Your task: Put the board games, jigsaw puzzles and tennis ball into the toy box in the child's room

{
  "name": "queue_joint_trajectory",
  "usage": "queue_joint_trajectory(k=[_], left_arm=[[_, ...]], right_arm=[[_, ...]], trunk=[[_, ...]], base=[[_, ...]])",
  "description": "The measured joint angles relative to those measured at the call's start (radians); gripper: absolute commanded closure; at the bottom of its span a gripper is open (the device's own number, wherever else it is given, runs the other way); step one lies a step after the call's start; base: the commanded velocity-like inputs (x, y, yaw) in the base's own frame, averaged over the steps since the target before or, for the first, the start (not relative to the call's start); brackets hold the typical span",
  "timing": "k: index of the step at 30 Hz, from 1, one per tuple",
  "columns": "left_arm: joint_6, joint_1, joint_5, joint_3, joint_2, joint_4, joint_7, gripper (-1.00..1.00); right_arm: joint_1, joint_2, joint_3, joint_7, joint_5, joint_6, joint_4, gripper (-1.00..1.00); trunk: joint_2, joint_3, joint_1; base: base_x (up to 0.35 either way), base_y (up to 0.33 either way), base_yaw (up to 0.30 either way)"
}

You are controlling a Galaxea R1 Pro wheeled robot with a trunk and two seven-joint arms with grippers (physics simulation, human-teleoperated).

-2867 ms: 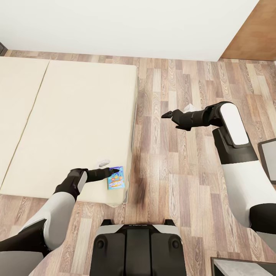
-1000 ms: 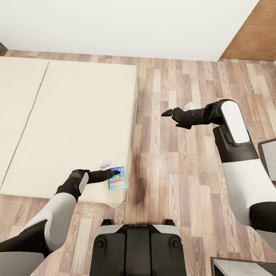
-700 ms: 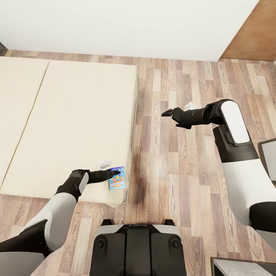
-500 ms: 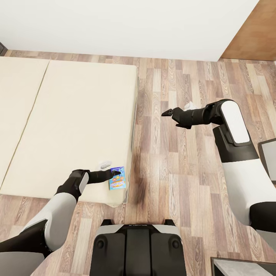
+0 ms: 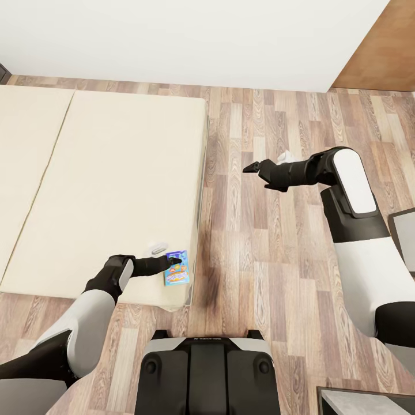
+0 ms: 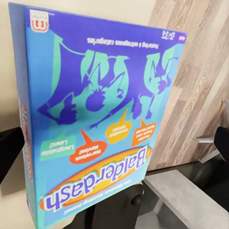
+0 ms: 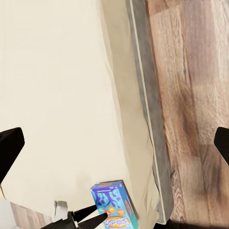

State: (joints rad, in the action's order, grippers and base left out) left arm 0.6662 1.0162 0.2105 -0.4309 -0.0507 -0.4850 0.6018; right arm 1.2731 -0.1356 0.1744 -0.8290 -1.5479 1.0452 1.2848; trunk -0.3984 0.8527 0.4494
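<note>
Wood-plank floor (image 5: 253, 242) covers the room, with a white wall along the far side and a brown wooden panel at the far right corner. Bed (image 5: 104, 190), beige mattress cover, lies at the left of the head view; its near right corner is closest to the robot base (image 5: 204, 374).

Small blue board game (image 5: 175, 268) is at that near right corner of the bed, close to the mattress edge. Left wrist view shows its printed face close up (image 6: 100, 114): blue and teal artwork, the title "Balderdash" readable. Right wrist view shows the same box (image 7: 113, 204) face up, seen at an angle from above.

Left gripper (image 5: 172, 262) is at the box. Its fingers (image 7: 88, 211) reach the box from one side and appear to touch it; whether they are closed on it or just resting against it cannot be told from these pictures. A small white object (image 5: 157, 247) sits on the mattress just beyond the left gripper.

Right gripper (image 5: 252, 169) hangs over bare floor, well apart from the bed and the box. Its fingers (image 7: 10, 143) show at opposite edges of the right wrist view, spread wide, with nothing between them.

Dark grey furniture corners show at the right edge (image 5: 403, 236) and near right corner of the head view.
</note>
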Motion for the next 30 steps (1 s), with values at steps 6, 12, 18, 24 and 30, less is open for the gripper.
queue_joint_trajectory(k=[6, 12, 18, 24, 30], left_arm=[[0.003, 0.000, 0.000, 0.000, 0.000, 0.000, 0.000, -1.00], [0.005, 0.000, 0.000, 0.000, 0.000, 0.002, 0.000, -1.00], [0.013, 0.000, 0.000, 0.000, 0.000, 0.002, 0.000, -1.00], [0.030, 0.000, -0.002, 0.000, 0.000, 0.002, 0.001, -1.00], [0.037, 0.000, -0.005, -0.001, 0.000, 0.002, 0.003, -1.00]], right_arm=[[0.001, 0.000, 0.000, 0.000, 0.000, -0.001, 0.000, -1.00], [0.002, 0.000, 0.000, 0.000, 0.000, -0.001, 0.000, -1.00], [0.003, 0.000, 0.000, 0.000, 0.000, -0.001, 0.000, -1.00], [0.004, 0.000, 0.000, 0.000, 0.000, -0.001, 0.000, -1.00], [0.004, 0.000, 0.000, 0.000, 0.000, -0.001, 0.000, -1.00]], trunk=[[0.000, 0.000, 0.000], [0.000, 0.000, 0.000], [0.000, 0.000, 0.000], [0.000, 0.000, 0.000], [0.000, 0.000, 0.000]], base=[[0.000, 0.000, 0.000], [0.000, 0.000, 0.000], [0.000, 0.000, 0.000], [0.000, 0.000, 0.000], [0.000, 0.000, 0.000]])
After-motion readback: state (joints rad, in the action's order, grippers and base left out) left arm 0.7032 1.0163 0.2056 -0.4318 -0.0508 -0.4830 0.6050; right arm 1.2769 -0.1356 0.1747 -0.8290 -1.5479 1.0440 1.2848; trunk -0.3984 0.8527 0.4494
